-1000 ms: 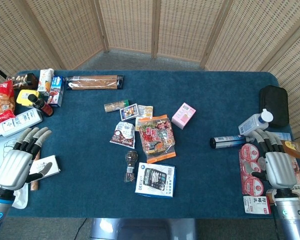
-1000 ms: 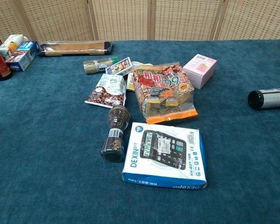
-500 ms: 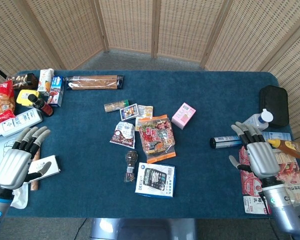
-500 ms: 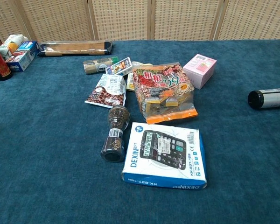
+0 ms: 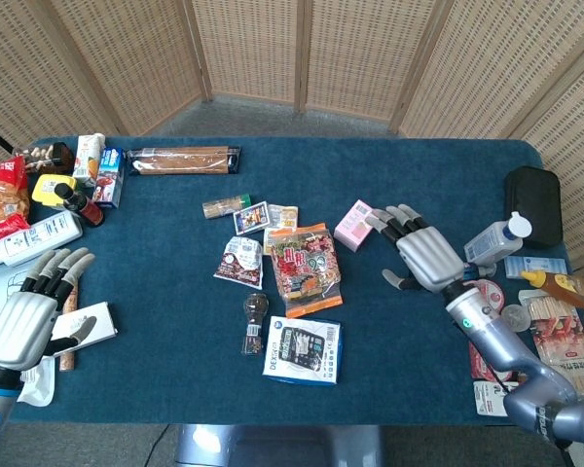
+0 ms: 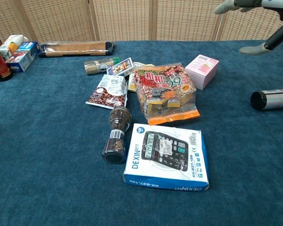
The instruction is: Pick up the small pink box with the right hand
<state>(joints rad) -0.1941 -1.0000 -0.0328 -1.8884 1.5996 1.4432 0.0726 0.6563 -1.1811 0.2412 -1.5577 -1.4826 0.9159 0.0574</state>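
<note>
Small pink box (image 5: 357, 224) lies on the blue table (image 5: 175, 321) at the right edge of the central clutter, just beside the snack bag (image 5: 307, 268) and not yet touched; right hand (image 5: 420, 255) hovers just to its right, fingers spread wide, holding nothing, while the left hand (image 5: 29, 316) sits open at the far left edge. Likely failures: fingers closing from one side shove the light box into the snack bag instead of gripping it, or catch the bag's edge too. A shallow pinch could also let it tip or slip on lift.
</note>
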